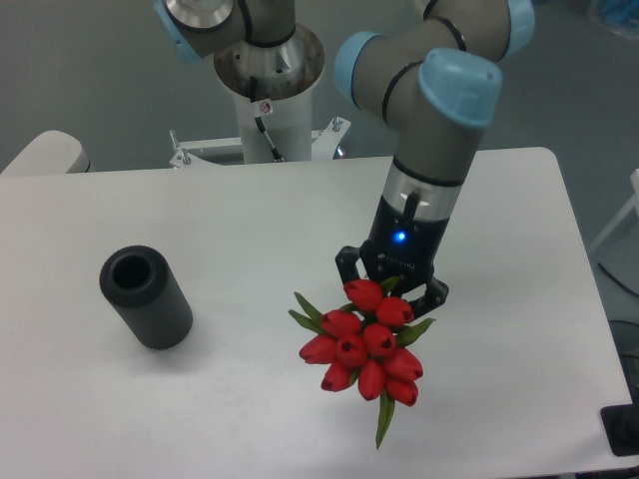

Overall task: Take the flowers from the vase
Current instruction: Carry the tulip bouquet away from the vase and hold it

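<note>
Flowers (pixel 364 344) hang over the desk (pixel 200 399), well clear of the vase (pixel 146 297) standing at the left. They look light and easily crushed; the tied stems are the place to grip. The claw (pixel 391 291) seems closed on them, but the blooms hide stems and fingertips.

Grey arm (pixel 429 150), pale-blue joint caps, black wrist — blue light
</note>
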Controlling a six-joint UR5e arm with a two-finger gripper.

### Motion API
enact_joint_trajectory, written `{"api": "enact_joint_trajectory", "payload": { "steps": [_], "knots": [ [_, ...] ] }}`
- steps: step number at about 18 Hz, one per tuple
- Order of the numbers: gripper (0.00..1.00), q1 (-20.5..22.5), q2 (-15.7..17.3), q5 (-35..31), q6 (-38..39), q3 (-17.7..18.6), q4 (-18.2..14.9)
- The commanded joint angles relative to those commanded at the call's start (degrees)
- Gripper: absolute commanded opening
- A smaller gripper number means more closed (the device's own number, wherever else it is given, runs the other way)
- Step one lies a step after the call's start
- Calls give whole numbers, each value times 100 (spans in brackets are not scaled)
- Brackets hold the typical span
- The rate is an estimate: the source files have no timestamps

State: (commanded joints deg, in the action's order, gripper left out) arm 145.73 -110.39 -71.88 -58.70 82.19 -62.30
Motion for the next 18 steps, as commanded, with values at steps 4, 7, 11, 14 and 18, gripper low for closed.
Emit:
{"api": "enact_joint_trajectory", "payload": {
  "steps": [4,7,11,14,18],
  "knots": [
    [4,-27,-193,-430,-465,-220,-326],
    [5,-27,-290,-677,-905,-221,-370],
    [6,-44,-396,-1212,-1301,-273,-493],
    [6,-150,-492,-1407,-1328,-352,-511],
    [7,-194,-519,-1539,-1319,-344,-502]
  ]
}}
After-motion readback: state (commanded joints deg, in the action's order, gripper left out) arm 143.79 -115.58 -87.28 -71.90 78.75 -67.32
